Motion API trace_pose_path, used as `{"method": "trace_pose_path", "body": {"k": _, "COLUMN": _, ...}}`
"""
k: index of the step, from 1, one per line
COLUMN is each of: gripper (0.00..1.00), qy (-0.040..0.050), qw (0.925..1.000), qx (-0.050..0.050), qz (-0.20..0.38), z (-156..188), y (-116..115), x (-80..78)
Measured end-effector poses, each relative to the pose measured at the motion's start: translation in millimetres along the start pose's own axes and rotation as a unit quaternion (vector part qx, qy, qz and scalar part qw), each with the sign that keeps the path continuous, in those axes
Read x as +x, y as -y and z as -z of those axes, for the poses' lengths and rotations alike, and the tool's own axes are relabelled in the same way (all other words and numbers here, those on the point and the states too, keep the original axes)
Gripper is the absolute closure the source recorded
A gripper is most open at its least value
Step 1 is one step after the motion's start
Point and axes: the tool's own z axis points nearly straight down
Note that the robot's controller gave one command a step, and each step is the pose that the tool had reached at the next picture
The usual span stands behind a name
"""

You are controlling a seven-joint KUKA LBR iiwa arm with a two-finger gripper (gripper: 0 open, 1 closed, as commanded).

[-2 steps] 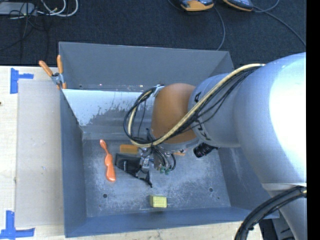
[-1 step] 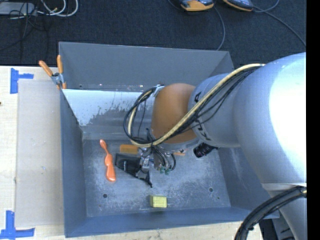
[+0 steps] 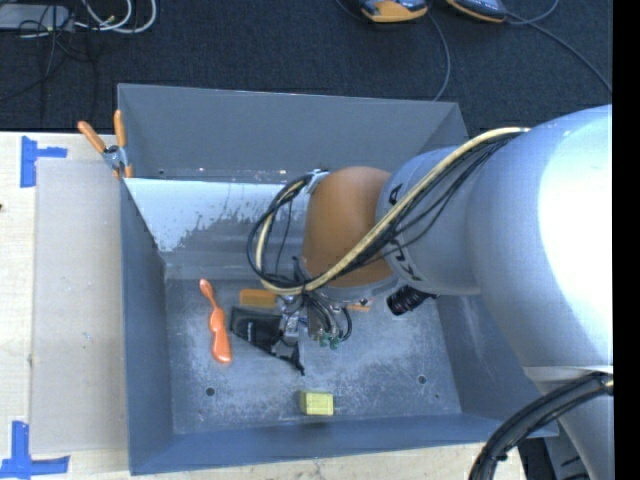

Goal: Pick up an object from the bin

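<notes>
Tool (image 3: 296, 336) sitting low beside black object (image 3: 255, 328), grip state impossible to tell; probably risking shoving it toward orange stick (image 3: 215, 333), slipping.

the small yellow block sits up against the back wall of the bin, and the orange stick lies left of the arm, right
Not quite. The camera view shows the small yellow block near the front wall of the bin, not the back. The orange stick does lie left of the arm.
</notes>
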Motion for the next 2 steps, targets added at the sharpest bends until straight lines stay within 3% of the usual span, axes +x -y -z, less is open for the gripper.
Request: {"method": "trace_pose_path", "body": {"k": 2, "gripper": 1.0, "qy": 0.0, "qw": 1.0, "qx": 0.0, "qz": 0.0, "z": 0.0, "y": 0.0, "x": 0.0}}
